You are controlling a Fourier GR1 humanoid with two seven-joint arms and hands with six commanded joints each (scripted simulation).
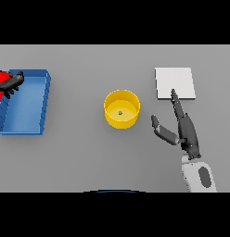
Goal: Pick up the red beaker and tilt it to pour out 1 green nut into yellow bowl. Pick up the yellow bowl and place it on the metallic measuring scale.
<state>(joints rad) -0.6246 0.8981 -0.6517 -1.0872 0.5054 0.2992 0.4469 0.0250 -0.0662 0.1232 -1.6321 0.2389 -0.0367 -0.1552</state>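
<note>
At the middle of the grey table [89,157] stood the yellow bowl [122,109], upright, with one small green nut [120,112] lying on its floor — so the pour looked done, and the carrying of the bowl was the step in hand.

Just to the bowl's right the right hand [184,132] hovered, apart from the rim, its fingers straight and close together, the thumb held out toward the bowl; it gripped nothing. The longest fingertips reached up to the lower edge of the metallic measuring scale [175,83], a pale flat square well clear of the bowl on the far right.

Far off at the left edge sat the blue bin [31,99], and over its left end the left hand [13,82] was closed around the red beaker [1,92], most of which ran out of view.

What might have gone wrong from there, by my judgement: the hand stood beside the bowl rather than around it, so a sideways approach with straight fingers could have shoved the bowl across the table instead of catching it. A pinch on the thin rim might have tipped it and thrown the nut out. And the scale's plate was not much wider than the bowl — set down off-centre, it could have hung over an edge or slid off.
</note>
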